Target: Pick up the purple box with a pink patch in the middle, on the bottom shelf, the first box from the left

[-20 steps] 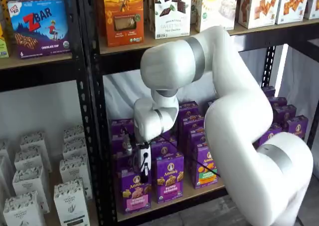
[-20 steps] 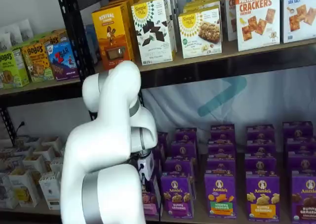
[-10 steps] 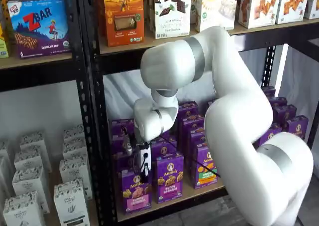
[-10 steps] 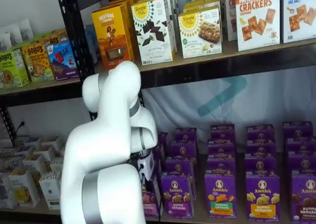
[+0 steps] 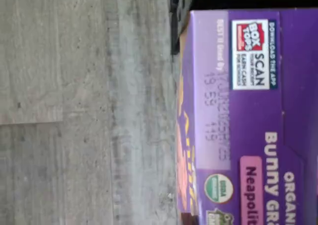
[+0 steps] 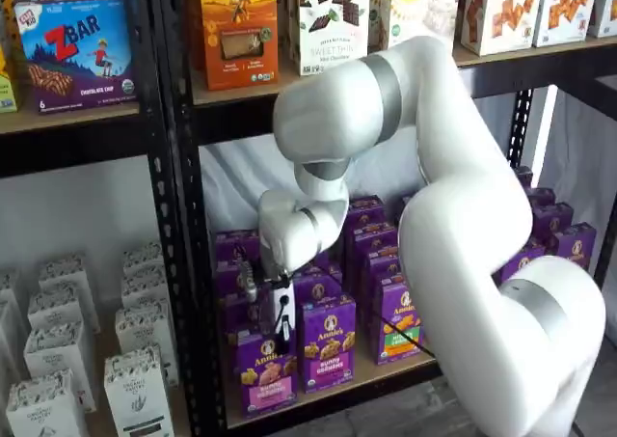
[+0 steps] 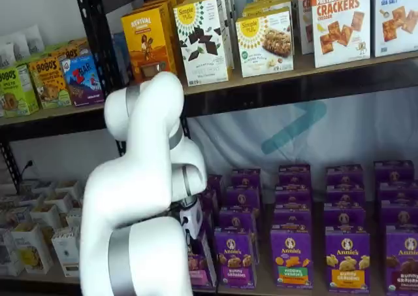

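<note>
Lifted at the elbow since a second ago, with the white arm (image 6: 463,215) arched a little higher over the rack while the wrist hangs at much the same spot. Down at the gripper (image 6: 280,333), only a black finger seen side-on against the top edge of the purple box (image 6: 266,377), so cannot tell whether clenched on it or merely touching. Reach done, then; grasp unconfirmed, and lift and withdrawal left to do, judging by a carton seemingly standing at the front left of the bottom shelf (image 6: 366,377). Close up from the wrist: glossy purple card (image 5: 248,111), crisp folded edges, a pink label patch, a printed date (faint), and grey wood-grain floor (image 5: 74,111) beyond. Further back: ranks of matching purple cartons (image 6: 366,215), smooth tan board, perforated black uprights (image 6: 188,263), creased white cloth (image 6: 241,181).
</note>
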